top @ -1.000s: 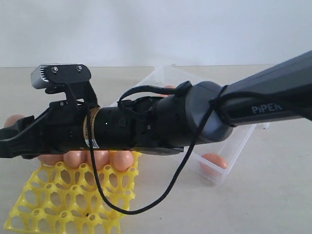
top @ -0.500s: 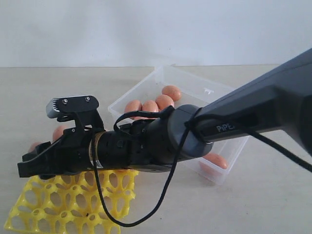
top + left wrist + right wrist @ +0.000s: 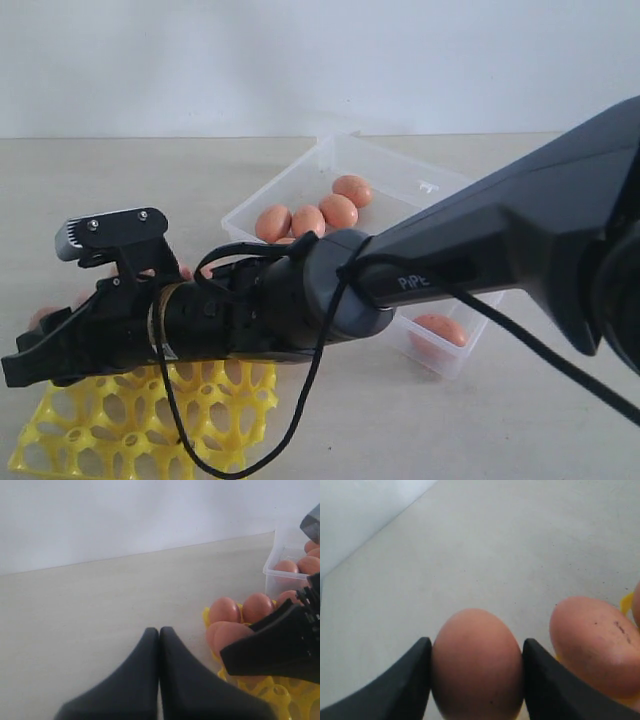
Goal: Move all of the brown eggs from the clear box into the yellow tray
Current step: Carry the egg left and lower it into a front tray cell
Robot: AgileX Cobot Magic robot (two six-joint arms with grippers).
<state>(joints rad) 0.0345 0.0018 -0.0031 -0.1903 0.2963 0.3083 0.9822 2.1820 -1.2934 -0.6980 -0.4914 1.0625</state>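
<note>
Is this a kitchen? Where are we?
Probably not a kitchen; more likely a robot test bench. I see a plain beige table, a blank white wall, and a black robot arm reaching over a yellow tray holding brown eggs.

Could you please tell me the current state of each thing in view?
right gripper: shut on a brown egg.
left gripper: shut, empty.
clear box: open, several brown eggs inside.
yellow tray: partly filled; its near cups are empty.

Prob. lab: plain beige table (image 3: 100, 180) w/ white wall (image 3: 300, 60).
</note>
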